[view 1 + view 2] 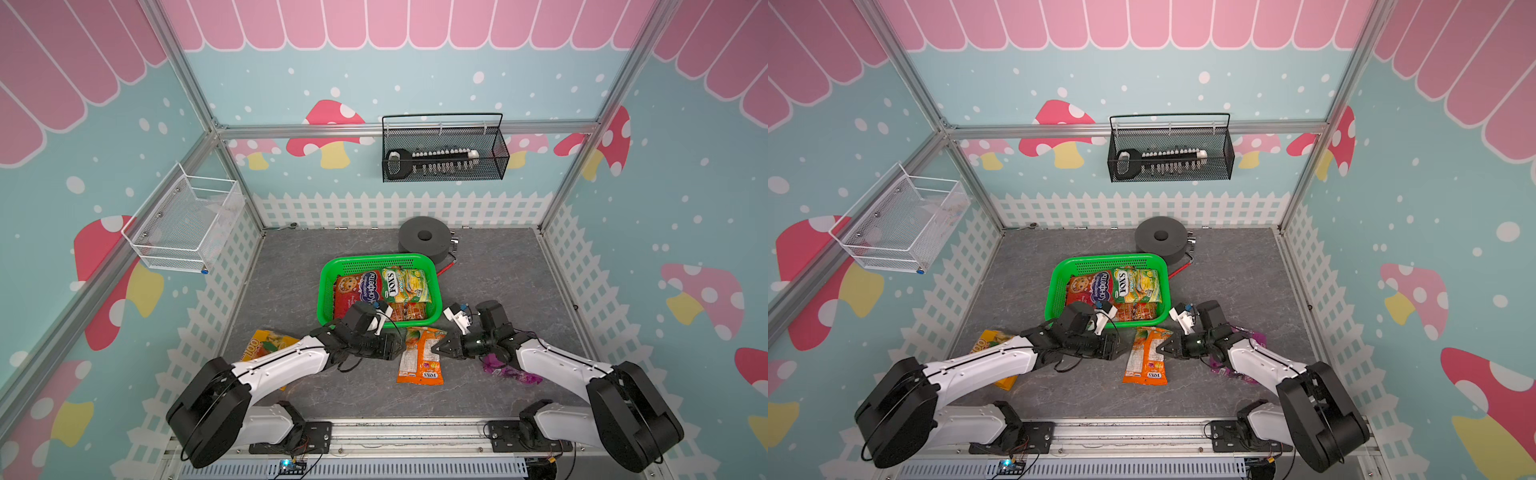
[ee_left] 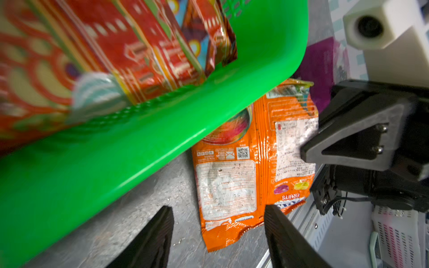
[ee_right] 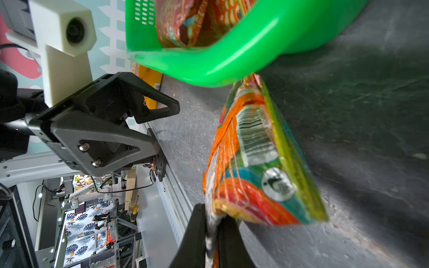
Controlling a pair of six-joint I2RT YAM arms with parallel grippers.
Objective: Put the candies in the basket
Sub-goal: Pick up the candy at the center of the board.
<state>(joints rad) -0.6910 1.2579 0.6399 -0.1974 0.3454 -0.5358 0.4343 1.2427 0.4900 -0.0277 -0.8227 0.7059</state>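
The right gripper [image 3: 212, 208] has its jaws pinched tight on a side edge of the orange bag [image 1: 417, 365], which is held up off the grey counter [image 1: 498, 282] just beside the green perforated basket [image 1: 325, 286], likely because limp, glossy, crinkled film only lifts by a seam; the left gripper [image 2: 218, 208] holds its jaws wide and empty near the bag's other side, apparently on standby

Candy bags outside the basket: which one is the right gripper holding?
The orange bag beside the green basket, pinched by the right gripper. The yellow-orange bag and purple bag lie ungripped under the arms.
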